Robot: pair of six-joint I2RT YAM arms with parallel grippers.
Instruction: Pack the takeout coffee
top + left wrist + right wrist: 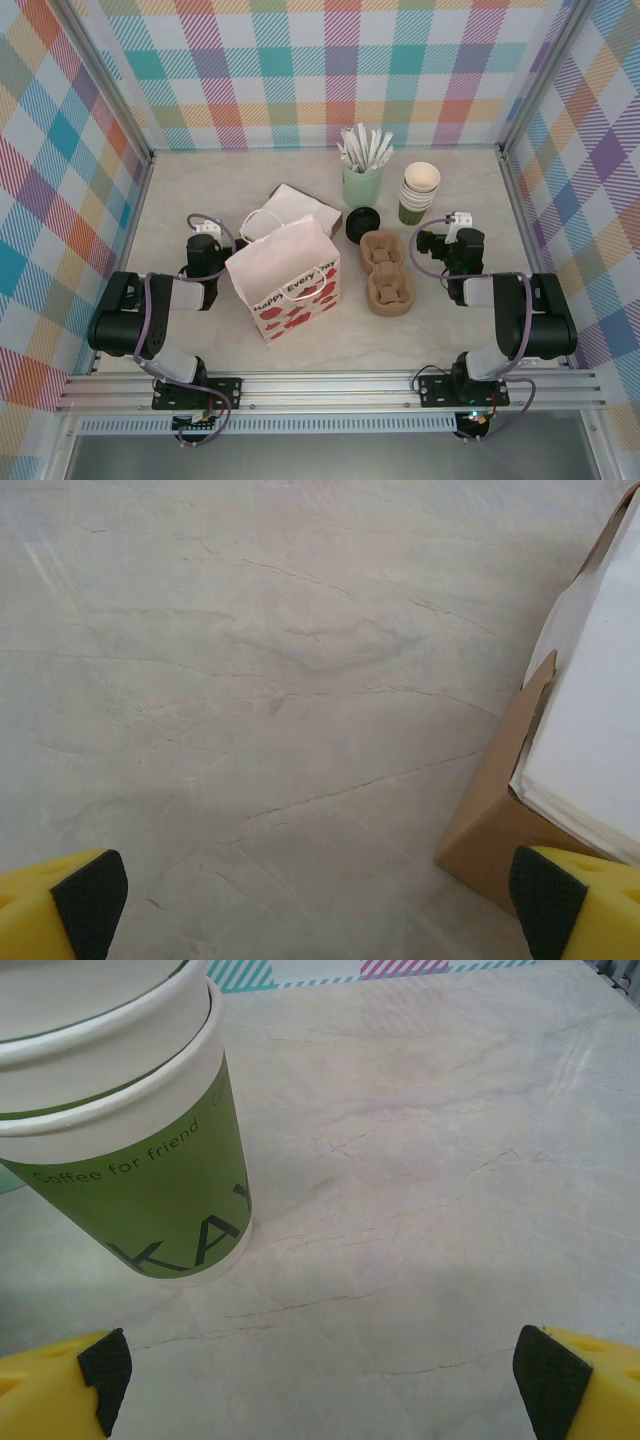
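Note:
Loose round black lids lie between a paper bag and a stack of cups. My left gripper (pixel 204 233) hangs open over bare table left of the bag; in the left wrist view my left gripper (pixel 320 920) has nothing between its yellow, black-padded fingers (pixel 88 892). My right gripper (pixel 436 242) is open to the right of the cup carrier. In the right wrist view my right gripper (pixel 320 1380) has only table between its fingers (pixel 548 1372).
A white paper bag (pixel 285 275) with red print stands open at the centre. A brown two-hole cup carrier (pixel 388 272) lies to its right. A stack of lidless green cups (pixel 418 195) (pixel 150 1160), a mint cup of white sticks (pixel 362 180) and a brown box of white napkins (pixel 300 207) (pixel 590 740) sit behind.

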